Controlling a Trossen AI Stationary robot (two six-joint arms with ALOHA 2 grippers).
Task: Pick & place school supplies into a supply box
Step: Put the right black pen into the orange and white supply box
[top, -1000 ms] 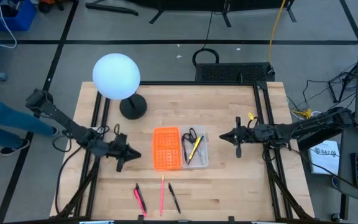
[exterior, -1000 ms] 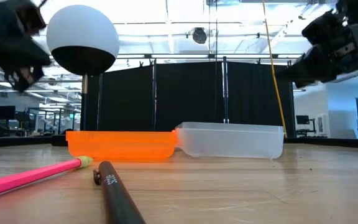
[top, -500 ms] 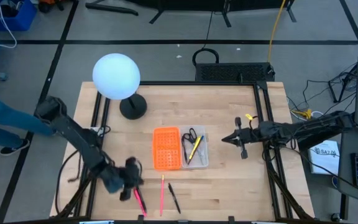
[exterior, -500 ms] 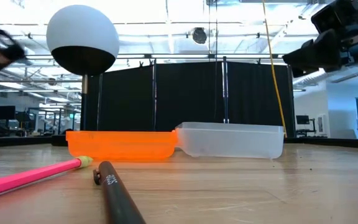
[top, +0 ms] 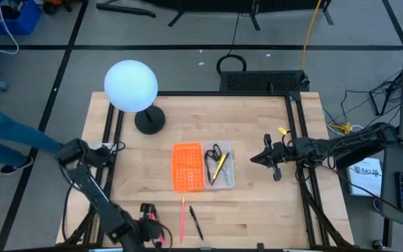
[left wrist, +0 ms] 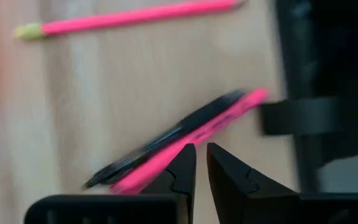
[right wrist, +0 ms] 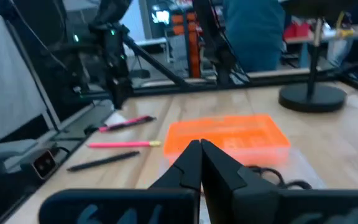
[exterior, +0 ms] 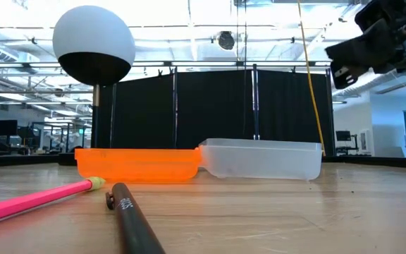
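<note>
The pale wooden table [top: 257, 133] carries the clear-and-orange plastic supply box [top: 203, 166] mid-table, scissors and a yellow pencil inside. The left gripper [left wrist: 201, 163], fingers nearly together and empty, hovers over the touching pink and black pens [left wrist: 185, 137] near the front edge. The right gripper [right wrist: 200, 155], pressed shut, waits right of the box.

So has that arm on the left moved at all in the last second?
Yes. In the high view the left gripper has swung from beside the orange half of the supply box toward the table's near edge, now over the pink and black pens.
</note>
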